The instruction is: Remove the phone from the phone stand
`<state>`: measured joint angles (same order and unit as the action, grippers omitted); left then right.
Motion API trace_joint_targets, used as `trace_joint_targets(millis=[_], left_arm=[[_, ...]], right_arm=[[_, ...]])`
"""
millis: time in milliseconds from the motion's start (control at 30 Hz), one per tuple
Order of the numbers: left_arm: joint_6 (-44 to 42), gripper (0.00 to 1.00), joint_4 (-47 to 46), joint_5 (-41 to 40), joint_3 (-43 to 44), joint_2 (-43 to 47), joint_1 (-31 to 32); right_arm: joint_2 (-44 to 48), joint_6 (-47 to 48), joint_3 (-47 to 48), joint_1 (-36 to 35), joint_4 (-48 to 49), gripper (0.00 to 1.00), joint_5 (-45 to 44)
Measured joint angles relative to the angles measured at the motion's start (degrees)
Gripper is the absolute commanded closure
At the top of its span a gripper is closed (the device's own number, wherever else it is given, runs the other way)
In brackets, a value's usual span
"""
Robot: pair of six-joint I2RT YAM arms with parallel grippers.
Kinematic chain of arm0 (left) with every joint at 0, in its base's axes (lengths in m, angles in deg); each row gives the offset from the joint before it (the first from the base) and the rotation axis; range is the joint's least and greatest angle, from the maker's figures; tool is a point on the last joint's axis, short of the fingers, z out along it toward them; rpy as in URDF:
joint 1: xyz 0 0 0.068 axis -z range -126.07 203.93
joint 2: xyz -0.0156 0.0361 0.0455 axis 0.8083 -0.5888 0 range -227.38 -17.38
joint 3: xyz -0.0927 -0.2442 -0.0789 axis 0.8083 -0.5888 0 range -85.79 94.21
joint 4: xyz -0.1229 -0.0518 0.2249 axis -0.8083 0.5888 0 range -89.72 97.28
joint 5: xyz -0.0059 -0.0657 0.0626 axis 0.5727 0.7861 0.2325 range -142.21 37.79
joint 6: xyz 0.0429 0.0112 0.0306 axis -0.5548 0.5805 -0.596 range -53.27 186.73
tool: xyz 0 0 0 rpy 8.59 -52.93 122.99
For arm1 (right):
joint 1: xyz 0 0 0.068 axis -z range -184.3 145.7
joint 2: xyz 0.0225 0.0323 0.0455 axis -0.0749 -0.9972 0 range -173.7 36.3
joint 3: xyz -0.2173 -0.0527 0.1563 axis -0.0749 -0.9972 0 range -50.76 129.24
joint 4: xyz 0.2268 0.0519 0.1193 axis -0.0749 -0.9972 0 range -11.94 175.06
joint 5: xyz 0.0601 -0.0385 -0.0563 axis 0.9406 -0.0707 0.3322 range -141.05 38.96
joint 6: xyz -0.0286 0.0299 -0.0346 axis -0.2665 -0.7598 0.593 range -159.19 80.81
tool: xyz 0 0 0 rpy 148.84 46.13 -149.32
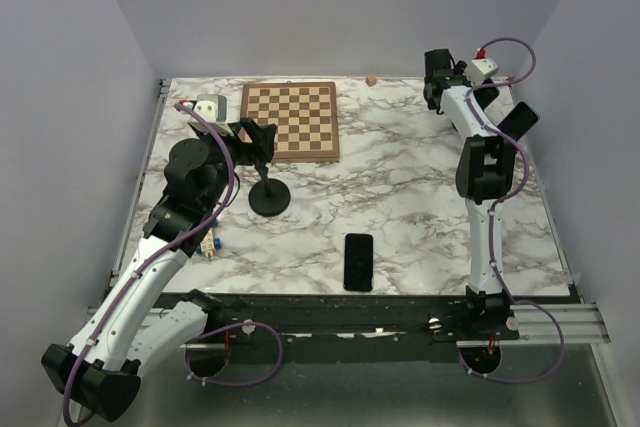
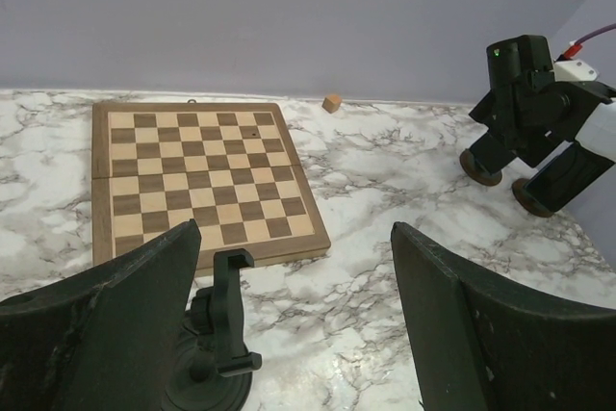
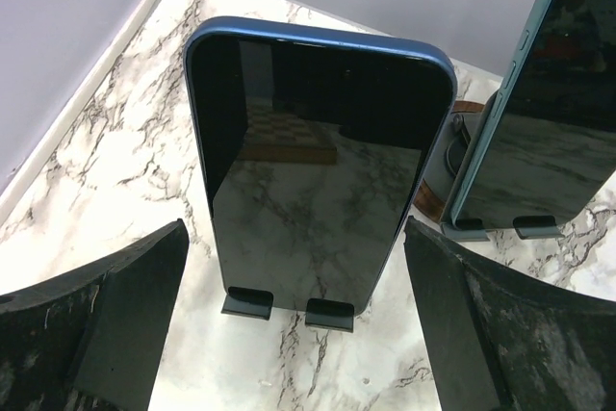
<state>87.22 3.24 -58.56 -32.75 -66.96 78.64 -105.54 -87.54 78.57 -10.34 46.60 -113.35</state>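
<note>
Approach step, seemingly: right gripper (image 3: 294, 238), jaws wide and empty, faced blue phone (image 3: 318, 170) upright in its stand (image 3: 289, 307); left gripper (image 2: 296, 233) also gaped empty; next called for straddling phone's edges, then lifting.

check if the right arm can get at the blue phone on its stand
Probably yes: the right hand is open, and the blue phone stands upright straight ahead of it with nothing between. A second phone close beside it may crowd one finger.

Phone (image 3: 318, 170) blue edge, blk screen; table (image 1: 420, 197) wht/gry marble; chessboard (image 1: 290, 119) brn/tan checks.
</note>
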Motion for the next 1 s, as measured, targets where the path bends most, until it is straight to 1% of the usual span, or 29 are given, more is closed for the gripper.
trace_joint_targets(millis=[133, 333, 400, 500, 567, 1000], left_arm=[[0.2, 0.12, 0.0, 0.1, 0.0, 0.0, 0.0], [0.3, 0.12, 0.0, 0.5, 0.0, -0.2, 0.0], [0.3, 0.12, 0.1, 0.6, 0.0, -0.3, 0.0], [0.3, 0.12, 0.1, 0.7, 0.0, -0.3, 0.0], [0.3, 0.12, 0.1, 0.7, 0.0, -0.3, 0.0], [0.3, 0.12, 0.1, 0.9, 0.0, -0.3, 0.0]], right_arm=[[-0.6, 0.4, 0.1, 0.0, 0.4, 0.01, -0.7], [-1.3, 0.5, 0.2, 0.0, 1.1, 0.08, -1.5], [-1.4, 0.5, 0.2, 0.0, 1.1, 0.12, -1.6], [-1.4, 0.6, 0.2, 0.0, 1.3, 0.14, -1.7], [-1.4, 0.8, 0.2, 0.0, 1.6, 0.18, -1.8], [-1.4, 0.9, -0.1, 0.0, 2.0, 0.56, -2.1]])
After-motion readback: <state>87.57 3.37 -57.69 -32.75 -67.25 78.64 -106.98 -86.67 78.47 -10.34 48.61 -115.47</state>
